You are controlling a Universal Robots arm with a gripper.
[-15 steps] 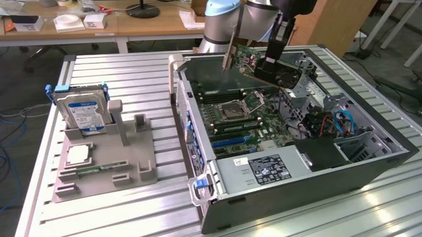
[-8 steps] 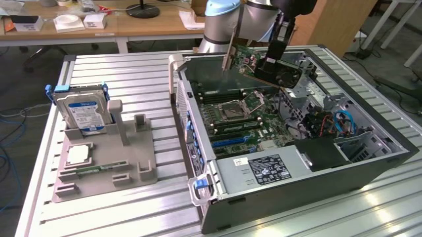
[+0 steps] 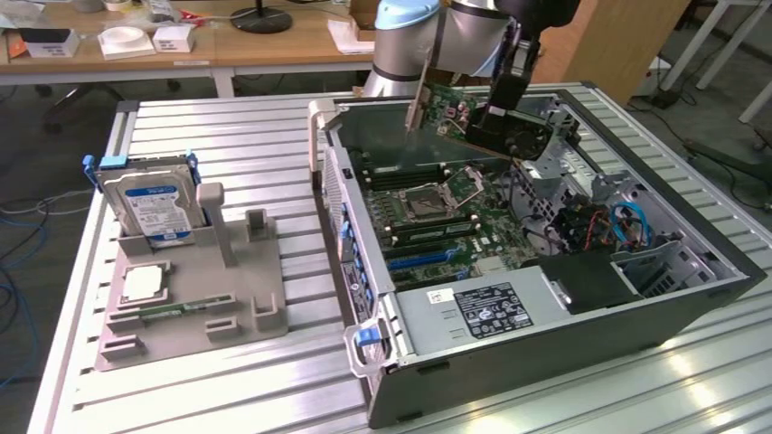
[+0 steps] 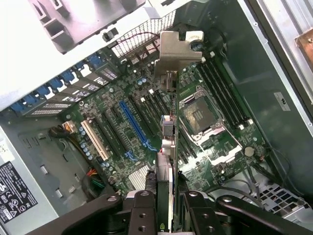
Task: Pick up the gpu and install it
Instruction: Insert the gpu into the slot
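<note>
A: Where is the gpu (image 3: 485, 116) being held right now?

B: It is being pinched by the gripper (image 3: 513, 86), jaws closed on both faces of the card. It is being carried in the air above the open case (image 3: 675, 298), over the motherboard (image 3: 447, 226), clear of everything. No contact with any slot.

A: Orientation?

B: In the exterior view it is being held tilted, silver bracket (image 3: 414, 108) toward that view's left, fan face toward the right. In the wrist view the gpu (image 4: 166, 161) is being seen edge-on, running away from the gripper (image 4: 166, 215), with the bracket (image 4: 172, 54) at the far end.

A: So which step is being worked?

B: Judged as the carry-to-slot stage. Pickup is being treated as done; seating is not yet done. Roughly midway, by my read.

A: What is being called for by the next move?

B: The card edge is being required to line up with the blue slot (image 4: 138, 128), which in the wrist view is lying just beside the card's line, not under it. The tilt would also have to be taken out, and the bracket matched to the rear opening of the case. Whether it is the right slot cannot be told.

A: Other parts?

B: The hard drive (image 3: 151, 203) is being left standing in the grey holder (image 3: 230, 316), well apart from the case.
</note>
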